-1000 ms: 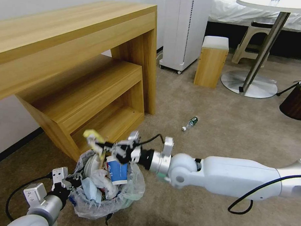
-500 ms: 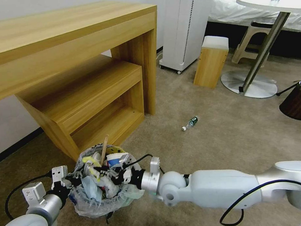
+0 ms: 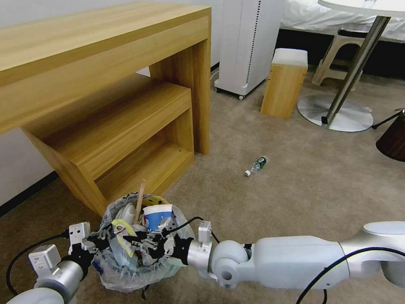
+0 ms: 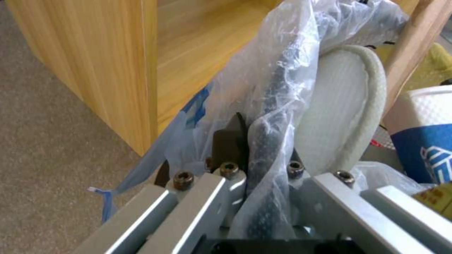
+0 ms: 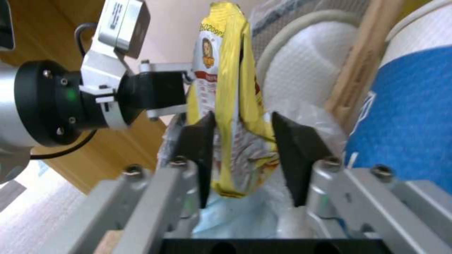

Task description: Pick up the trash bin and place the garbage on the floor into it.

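The trash bin (image 3: 127,274), lined with a clear crinkly bag, stands on the beige floor (image 3: 266,203) by the desk's lower shelf. My left gripper (image 3: 88,245) is shut on the bin's rim (image 4: 271,106), with the bag pinched between its fingers. A white slipper (image 4: 339,106), a wooden stick (image 3: 140,198) and a blue-white carton (image 3: 157,217) stick out of the full bin. My right gripper (image 5: 242,120) reaches into the bin's mouth from the right. It is opening around a yellow wrapper (image 5: 226,70) standing upright between the pads. A small clear bottle (image 3: 256,164) lies on the floor farther off.
A wooden desk (image 3: 97,49) with a low shelf rises just behind the bin. Farther back stand a white appliance (image 3: 247,39), a wooden stool (image 3: 283,85) and a round table's metal base (image 3: 336,114). A dark brown bin (image 3: 399,136) sits at the right edge.
My right gripper has come down from above the bin into its mouth with the yellow wrapper. The arm has sunk lower. The carton has shifted upright. The left gripper has kept still.
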Available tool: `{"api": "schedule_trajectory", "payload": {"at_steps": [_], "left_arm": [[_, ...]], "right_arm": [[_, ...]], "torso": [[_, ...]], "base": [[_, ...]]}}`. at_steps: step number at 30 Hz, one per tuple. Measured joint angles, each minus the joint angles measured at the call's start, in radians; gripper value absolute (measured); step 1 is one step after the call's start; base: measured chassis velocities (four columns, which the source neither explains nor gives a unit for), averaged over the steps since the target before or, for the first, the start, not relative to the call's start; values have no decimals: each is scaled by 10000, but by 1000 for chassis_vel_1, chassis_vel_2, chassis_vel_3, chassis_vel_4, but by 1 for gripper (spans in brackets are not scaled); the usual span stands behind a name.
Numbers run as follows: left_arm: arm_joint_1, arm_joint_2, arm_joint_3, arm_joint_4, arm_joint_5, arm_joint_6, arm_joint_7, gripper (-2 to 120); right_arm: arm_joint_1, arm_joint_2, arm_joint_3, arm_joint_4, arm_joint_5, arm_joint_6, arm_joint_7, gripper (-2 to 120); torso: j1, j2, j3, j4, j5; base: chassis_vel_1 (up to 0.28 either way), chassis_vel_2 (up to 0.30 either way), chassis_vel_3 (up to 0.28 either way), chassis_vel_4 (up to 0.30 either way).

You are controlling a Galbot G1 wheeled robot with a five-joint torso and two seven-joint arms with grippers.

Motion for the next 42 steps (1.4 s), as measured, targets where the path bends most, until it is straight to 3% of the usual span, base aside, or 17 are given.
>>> {"api": "schedule_trajectory", "payload": {"at_steps": [17, 30, 37, 42], "left_arm": [[108, -25, 17, 188, 109, -1, 13, 1], [159, -67, -10, 219, 159, -2, 16, 1], [308, 88, -123, 182, 144, 35, 60, 1], [390, 148, -117, 120, 130, 82, 112, 1]], "right_arm": [[1, -219, 1336, 365, -10, 143, 175, 99], [97, -250, 1953, 296, 35, 308, 334, 100], [-158, -552, 3332, 259, 33, 201, 941, 100], [-896, -1058, 4761, 192, -472, -337, 2063, 100]], "torso": [[0, -1, 0, 2, 0], [0, 0, 0, 0, 0], [0, 0, 0, 4, 0], [0, 0, 0, -1, 2]], "base": [[0, 0, 0, 0], [0, 0, 0, 0], [0, 0, 0, 0], [0, 0, 0, 0]]}}
